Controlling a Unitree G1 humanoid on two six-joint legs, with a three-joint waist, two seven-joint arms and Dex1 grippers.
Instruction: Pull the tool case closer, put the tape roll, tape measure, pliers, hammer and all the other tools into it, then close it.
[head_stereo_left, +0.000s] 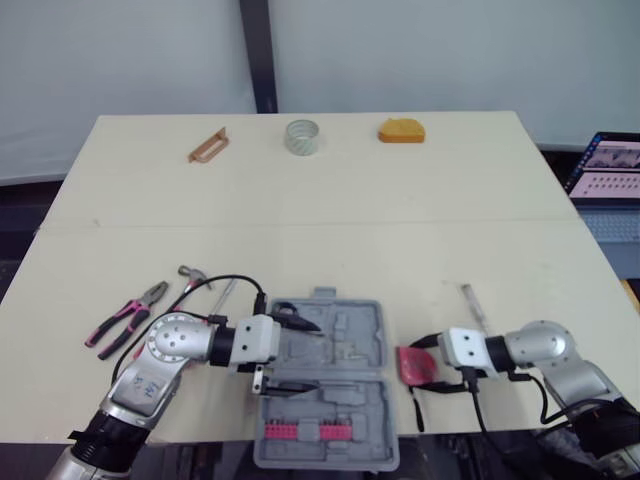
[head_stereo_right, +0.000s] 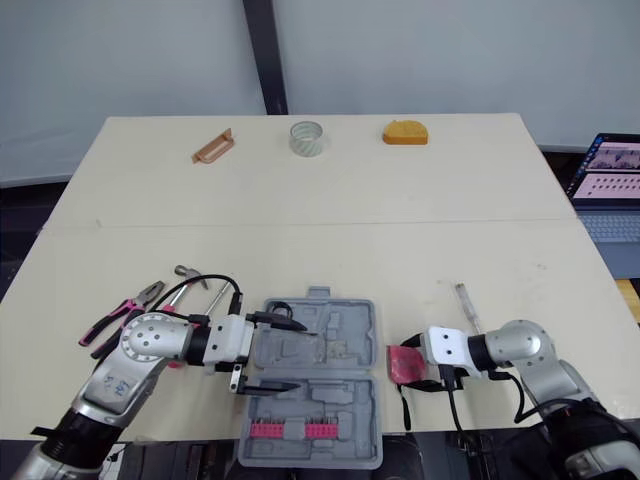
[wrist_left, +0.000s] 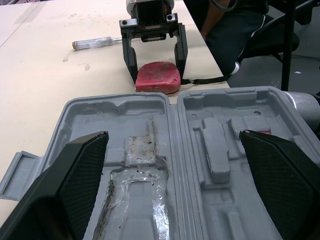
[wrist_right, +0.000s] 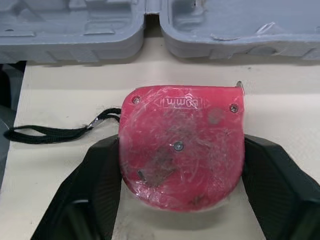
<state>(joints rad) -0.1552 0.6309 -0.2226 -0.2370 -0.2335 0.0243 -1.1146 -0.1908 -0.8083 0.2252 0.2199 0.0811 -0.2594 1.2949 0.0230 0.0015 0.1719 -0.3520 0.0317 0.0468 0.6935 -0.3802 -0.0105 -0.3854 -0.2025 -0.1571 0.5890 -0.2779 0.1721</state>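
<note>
Tape measure, red, lies flat on the table between the fingers of the right gripper, which are closed against its two sides; its black wrist strap trails out past one finger. Tool case, grey, lies open just ahead of that gripper's fingertips, a narrow strip of table between case and tape measure. One half holds a row of red bits; the moulded recesses seen from the left wrist hold no tool. Left gripper hangs over the open case with its jaws spread wide, holding nothing, one finger over each half. Pliers, pink-handled, and hammer lie behind the left gripper, beside its arm. Screwdriver lies near the right gripper, on the side away from the robot. Tape roll stands well apart from both grippers near the far edge, between a brown bracket-shaped piece and an orange object.
</note>
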